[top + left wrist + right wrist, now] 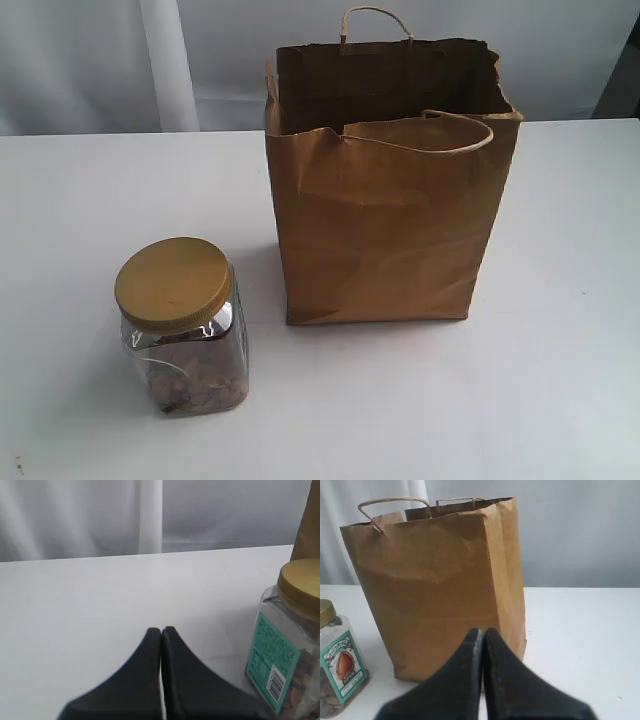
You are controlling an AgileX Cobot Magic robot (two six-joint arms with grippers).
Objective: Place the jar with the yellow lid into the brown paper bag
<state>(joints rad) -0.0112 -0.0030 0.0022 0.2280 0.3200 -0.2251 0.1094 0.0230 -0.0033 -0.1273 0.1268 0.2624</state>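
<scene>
The jar [182, 325] sat lower left of the exterior frame, the bag [385, 220] upright at centre, not touching. Your left gripper [161, 632] and right gripper [483, 632] were both pinched closed, empty. The jar looked rigid, light, slick-walled (ribbed lid less so): I'd grab across its flat sides.

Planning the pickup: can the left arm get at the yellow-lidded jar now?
Probably yes: only bare table lies between the shut left gripper and the yellow-lidded jar; the brown paper bag stands apart.
</scene>
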